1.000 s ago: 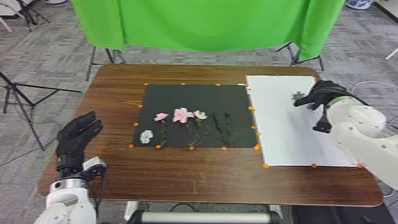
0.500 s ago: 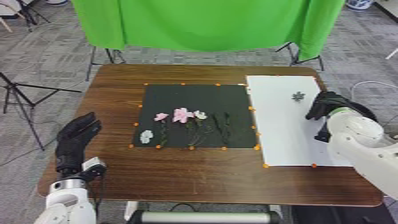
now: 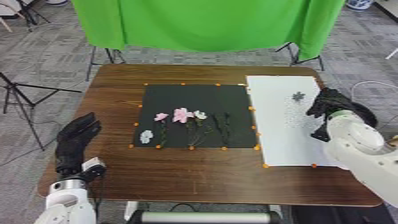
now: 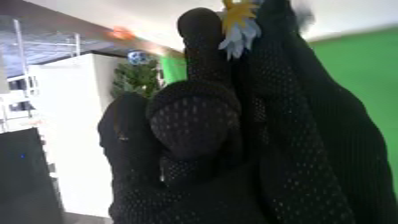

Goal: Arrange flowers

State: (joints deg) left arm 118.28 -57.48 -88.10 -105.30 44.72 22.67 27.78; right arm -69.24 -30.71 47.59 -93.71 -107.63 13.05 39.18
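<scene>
The robot's left arm and right arm have smooth, rounded white shells. The left hand and right hand wear black fabric gloves. Up close, the right hand shows a knit dotted with small pale holes, finely ribbed side panels and rounded fingertips. A pale greenish band circles the right wrist; a small grey-white block sits beside the left wrist.

Flowers on mat; paper rightward; both on table
</scene>
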